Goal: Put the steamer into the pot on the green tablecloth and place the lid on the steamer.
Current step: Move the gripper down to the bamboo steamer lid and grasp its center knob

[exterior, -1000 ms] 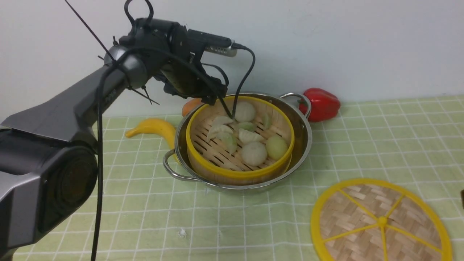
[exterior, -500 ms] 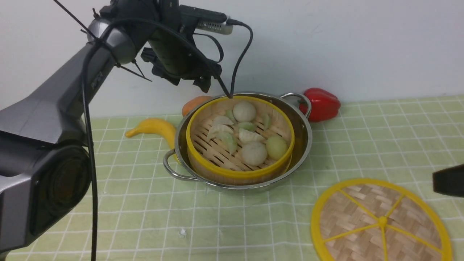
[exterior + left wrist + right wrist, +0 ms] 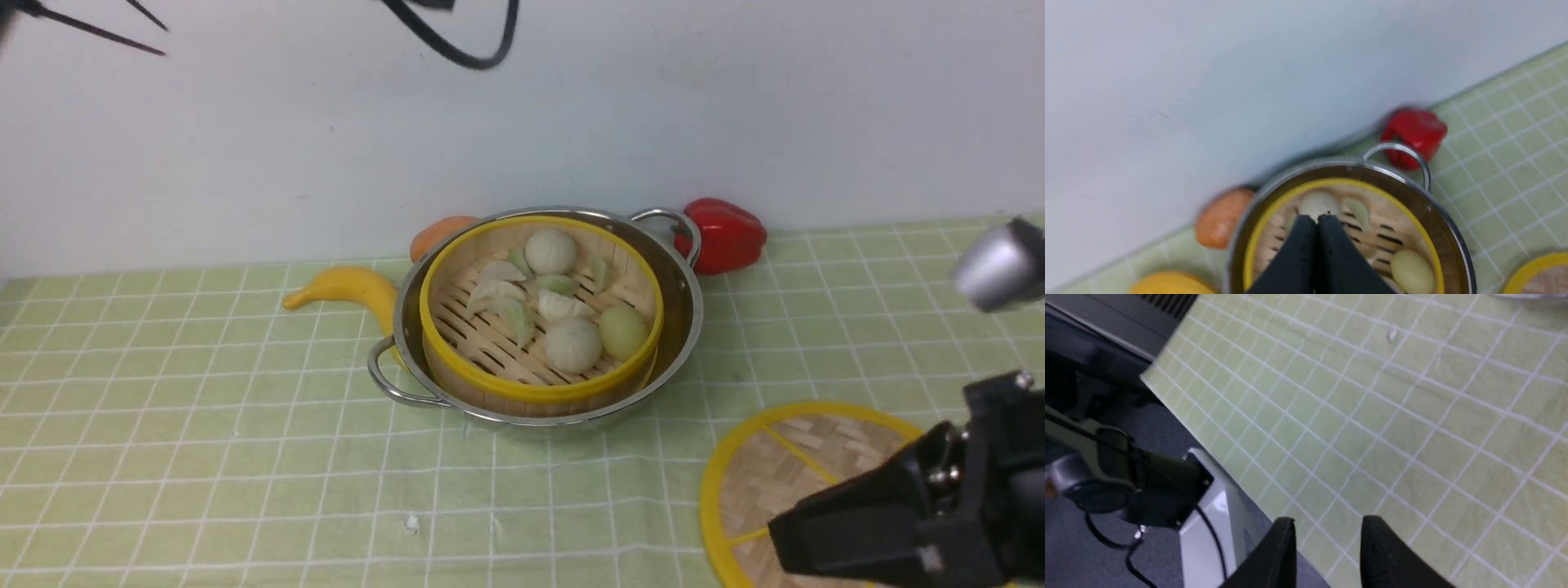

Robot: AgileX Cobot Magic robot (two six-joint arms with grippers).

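Steamer (image 3: pixel 531 390): seated in pot (image 3: pixel 682 302), far-centre of green tablecloth (image 3: pixel 204 408). Left gripper (image 3: pixel 1316 220): I've pulled it clear, fingers pressed together, empty. Right gripper (image 3: pixel 1328 522): fingers spread, newly arrived over lid (image 3: pixel 775 465) at the near right edge. Lidding remains.

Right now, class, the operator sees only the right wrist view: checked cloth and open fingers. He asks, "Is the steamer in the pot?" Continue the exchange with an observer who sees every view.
Observer: Yes, the steamer sits inside the pot.
Operator: Where is the lid?
Observer: The lid lies flat on the green tablecloth, nearer the robot than the pot and to its right, partly hidden by the right gripper.
Operator: And the other arm?
Observer: The left gripper is shut on nothing, pointing at the steamer.
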